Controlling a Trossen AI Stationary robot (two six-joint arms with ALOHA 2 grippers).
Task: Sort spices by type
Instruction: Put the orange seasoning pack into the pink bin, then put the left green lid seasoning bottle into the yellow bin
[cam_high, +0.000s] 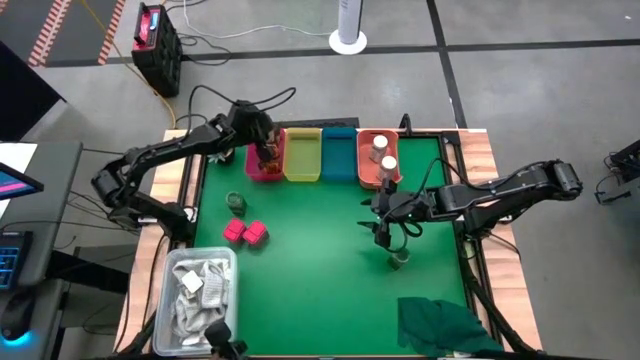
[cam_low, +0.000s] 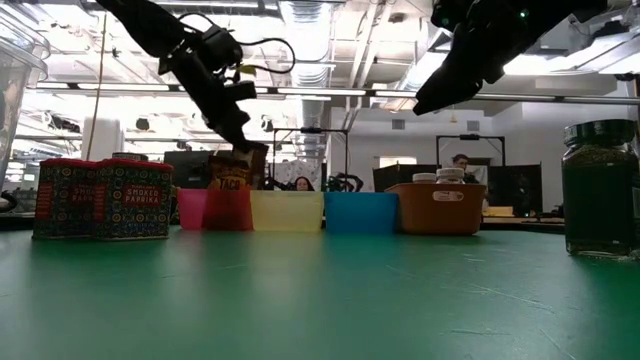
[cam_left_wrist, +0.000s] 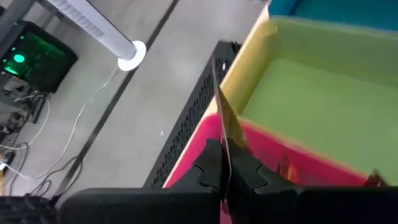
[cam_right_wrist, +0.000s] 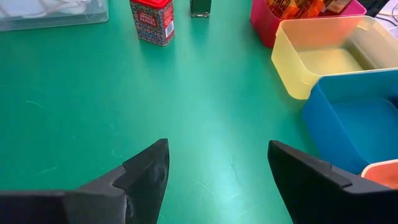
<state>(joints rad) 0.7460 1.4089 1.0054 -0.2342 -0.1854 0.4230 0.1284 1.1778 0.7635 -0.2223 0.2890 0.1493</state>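
Observation:
My left gripper (cam_high: 266, 150) hangs over the pink bin (cam_high: 255, 172) at the far edge, shut on an orange-brown sachet (cam_low: 236, 172). More sachets (cam_right_wrist: 297, 7) lie in that bin. My right gripper (cam_high: 385, 226) hovers open at mid table, right of centre, over bare green mat (cam_right_wrist: 211, 124). One green round jar (cam_high: 400, 259) stands just near of it, the other (cam_high: 235, 202) on the left. Two pink cube packets (cam_high: 246, 233) stand side by side on the mat. Two white-capped jars (cam_high: 383, 153) stand in the orange bin (cam_high: 366, 176). My left gripper pinches the sachet's upper edge (cam_left_wrist: 222, 121) between its two fingers (cam_left_wrist: 208, 167), coming from above and pointing down. The sachet hangs upright below the fingers (cam_low: 232, 128). Its lower end dips behind the pink bin's wall (cam_low: 228, 210), so whether it rests inside is hidden.
Four bins stand in a row along the far edge: pink, yellow (cam_high: 303, 155), blue (cam_high: 338, 155), orange. A clear tub of crumpled grey-white cloth (cam_high: 200, 290) sits at the near left, and a dark green cloth (cam_high: 445, 325) at the near right. Open mat lies between.

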